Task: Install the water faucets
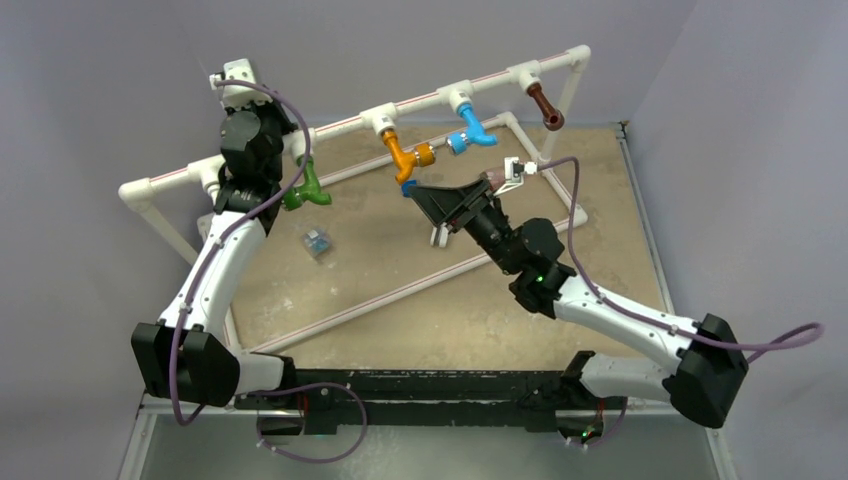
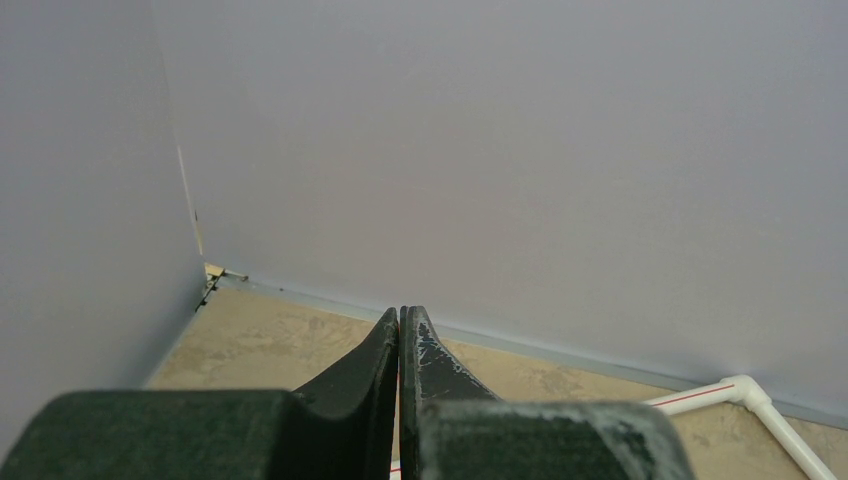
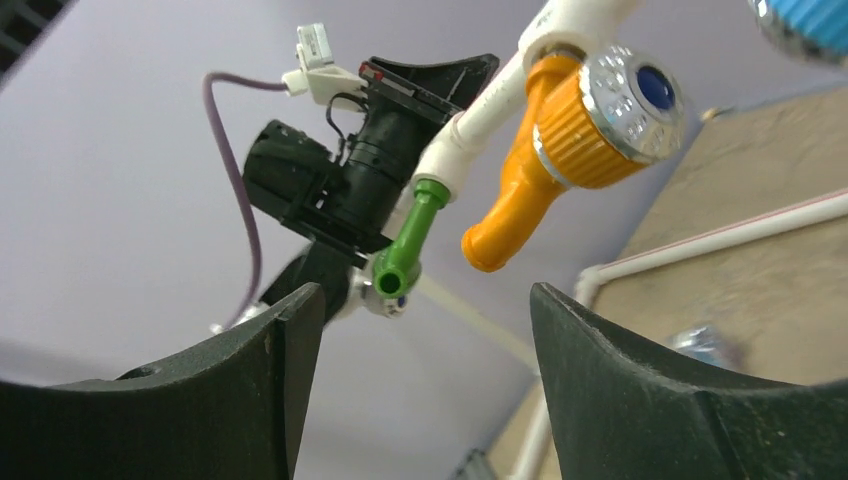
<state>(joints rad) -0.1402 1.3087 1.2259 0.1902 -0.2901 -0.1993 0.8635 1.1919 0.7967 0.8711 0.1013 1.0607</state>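
Observation:
Four faucets hang from the tee joints of a raised white pipe rail: green, orange, blue and brown. My right gripper is open and empty. It sits just below and in front of the orange faucet's spout. In its wrist view the orange faucet and the green one hang above the open jaws, untouched. My left gripper is shut and empty. It is raised by the rail above the green faucet and points at the back wall. It is mostly hidden behind its wrist.
A small clear cube lies on the tan floor below the green faucet. The white pipe base frame runs across the floor. Grey walls close in the back and both sides. A frame corner shows low on the right.

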